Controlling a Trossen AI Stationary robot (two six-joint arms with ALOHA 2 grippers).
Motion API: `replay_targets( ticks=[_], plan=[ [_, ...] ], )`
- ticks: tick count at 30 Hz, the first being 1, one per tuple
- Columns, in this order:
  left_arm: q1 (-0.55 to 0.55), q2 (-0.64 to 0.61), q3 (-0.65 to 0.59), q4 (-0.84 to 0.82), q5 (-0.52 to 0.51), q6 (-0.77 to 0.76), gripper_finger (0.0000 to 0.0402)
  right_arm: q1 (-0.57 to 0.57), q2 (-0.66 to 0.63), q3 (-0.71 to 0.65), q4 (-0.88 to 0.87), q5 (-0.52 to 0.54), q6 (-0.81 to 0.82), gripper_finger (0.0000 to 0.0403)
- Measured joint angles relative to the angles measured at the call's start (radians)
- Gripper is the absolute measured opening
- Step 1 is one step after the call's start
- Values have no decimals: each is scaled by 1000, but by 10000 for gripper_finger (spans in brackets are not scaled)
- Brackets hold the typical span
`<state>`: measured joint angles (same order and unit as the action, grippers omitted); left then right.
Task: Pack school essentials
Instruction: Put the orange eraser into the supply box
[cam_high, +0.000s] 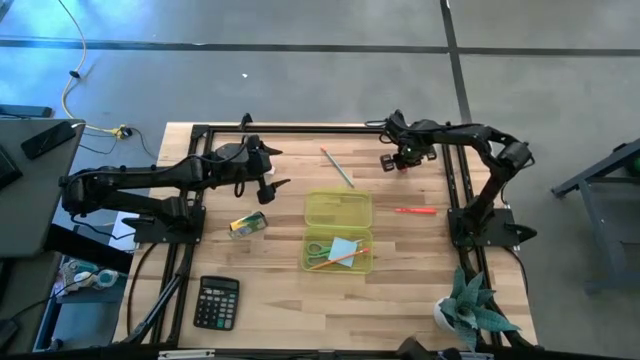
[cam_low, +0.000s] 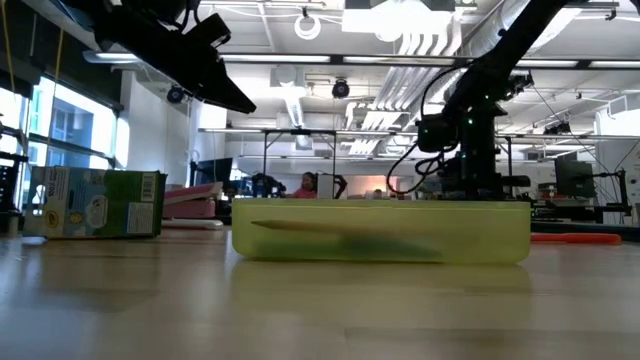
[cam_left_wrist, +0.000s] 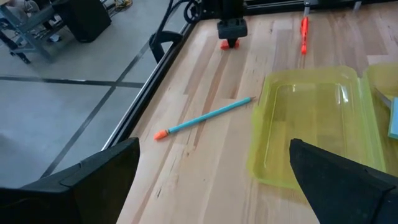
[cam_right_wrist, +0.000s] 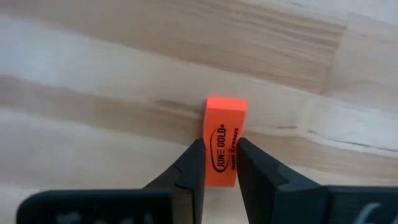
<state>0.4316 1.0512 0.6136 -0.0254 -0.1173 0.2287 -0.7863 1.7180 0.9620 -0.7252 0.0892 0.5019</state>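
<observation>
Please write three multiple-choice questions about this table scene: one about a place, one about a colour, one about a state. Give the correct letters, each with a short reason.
1. Where does the calculator lie?
A. in the yellow-green case
B. on the table near the left arm's base
C. under the right pincer

2. What colour is the eraser?
A. orange
B. white
C. blue

3. How is the right pincer?
A. open above the case
B. shut on the eraser
C. out of view

Key: 1 B, the high view shows it there; 2 A, the right wrist view shows orange; 3 B, both fingers press its sides.

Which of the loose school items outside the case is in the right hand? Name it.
The orange eraser, pinched between the right hand fingers near the table's far edge; the teal pencil and red pen lie untouched.
</observation>
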Motion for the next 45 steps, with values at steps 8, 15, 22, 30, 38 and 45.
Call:
replay_targets(
  ticks=[8,15,22,30,38,45],
  plan=[
    [0,0,0,26,0,-34,400,117,-3,75,-75,-36,-108,66],
    [0,0,0,24,1,-47,400,247,-3,137,-138,-45,-182,66],
    [0,0,0,22,1,-60,400,371,-5,204,-139,-113,-207,66],
    [0,0,0,22,1,-61,400,516,-6,223,-139,-175,-215,66],
    [0,0,0,22,1,-106,400,685,-6,223,-129,-246,-237,66],
    [0,0,0,22,0,-123,400,820,-6,223,-44,-250,-242,66]
  ],
)
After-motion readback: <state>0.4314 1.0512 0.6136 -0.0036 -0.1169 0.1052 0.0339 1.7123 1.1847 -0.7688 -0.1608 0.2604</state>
